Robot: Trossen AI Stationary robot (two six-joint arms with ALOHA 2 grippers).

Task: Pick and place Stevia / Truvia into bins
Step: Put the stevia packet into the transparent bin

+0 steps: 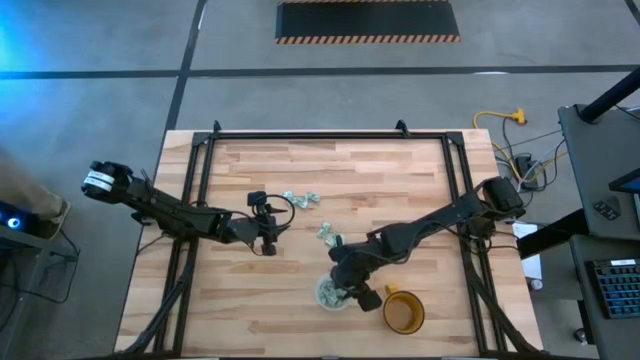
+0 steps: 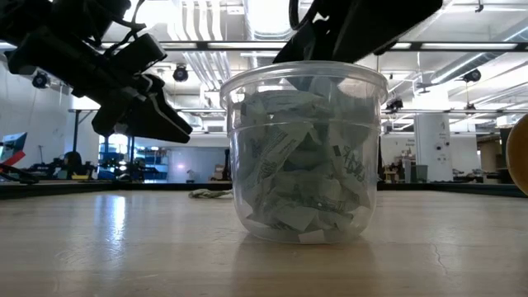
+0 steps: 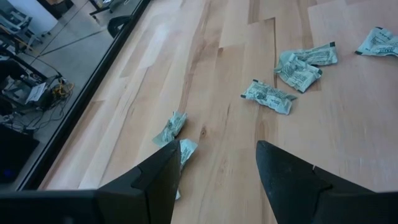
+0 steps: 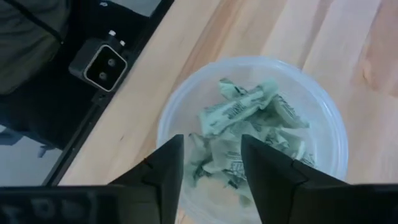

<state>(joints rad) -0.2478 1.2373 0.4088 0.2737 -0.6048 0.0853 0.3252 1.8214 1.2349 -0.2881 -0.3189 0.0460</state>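
Note:
The clear plastic cup [image 2: 305, 148] stands on its base on the wooden table, heaped with pale green and white sachets [image 4: 245, 121]. My right gripper [image 4: 211, 149] hovers open just above the cup's mouth [image 1: 335, 292], with nothing between its fingers. Loose sachets [image 1: 300, 200] lie flat on the table's middle, and a few more [image 1: 326, 233] lie closer to the cup. My left gripper [image 3: 217, 149] is open and low over the table [image 1: 267, 238], left of these sachets. One sachet [image 3: 186, 150] lies below one of its fingers, another [image 3: 171, 127] just beyond.
An amber mug [image 1: 403, 313] stands just right of the cup, near the table's near edge. A black frame rail [image 1: 200, 170] runs along the table's sides and far edge. Bare wood [image 1: 400, 180] lies on the far right part of the table.

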